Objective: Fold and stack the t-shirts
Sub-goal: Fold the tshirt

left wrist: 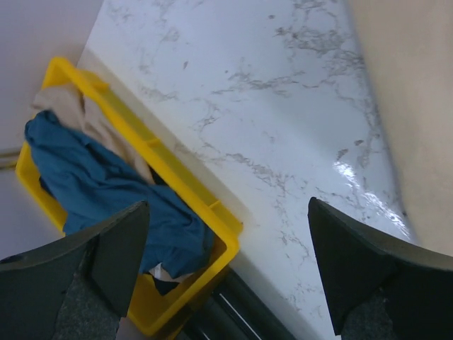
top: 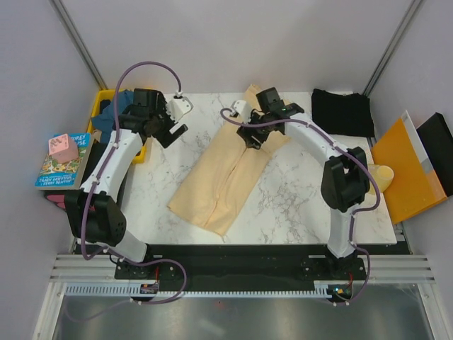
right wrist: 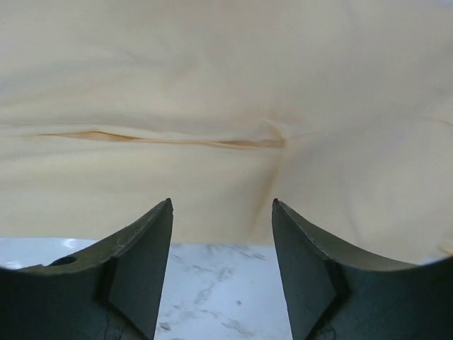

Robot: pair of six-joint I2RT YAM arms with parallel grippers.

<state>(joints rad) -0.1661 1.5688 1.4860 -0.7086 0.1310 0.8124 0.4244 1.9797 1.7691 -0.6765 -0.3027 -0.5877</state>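
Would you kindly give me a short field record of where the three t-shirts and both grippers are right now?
cream t-shirt: partly folded, diagonal, middle of table
black t-shirt: folded, far right of table
teal t-shirt: crumpled in yellow crate, left of table
left gripper: open, empty, near crate
right gripper: open, over cream t-shirt
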